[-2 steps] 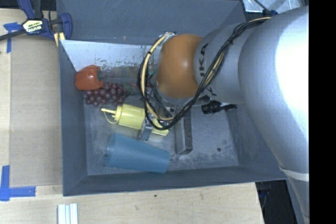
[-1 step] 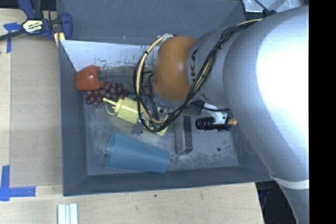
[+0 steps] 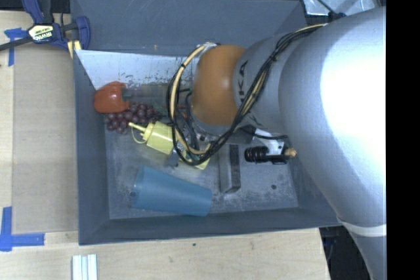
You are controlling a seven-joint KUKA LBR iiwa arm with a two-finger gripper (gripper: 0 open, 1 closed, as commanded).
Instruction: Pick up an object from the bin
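The arm reaches in from the right. Its orange dome-shaped wrist cover hangs over the middle of the grey metal bin, with black and yellow cables looped about it. The gripper sits low beneath that cover, mostly hidden by it and the cables. I cannot tell whether it is open or closed, nor whether anything is in its grasp. Nearest to it, just beside it on the left, a small yellow plastic squeeze bottle with a thin nozzle lies on the bin floor. Farther left is a bunch of dark purple plastic grapes, and a round orange-red plastic fruit touches it toward the far left corner. By the near wall a light blue plastic cup lies on its side. Right of the gripper, a short black cylinder with a brass-coloured tip lies close under the arm.
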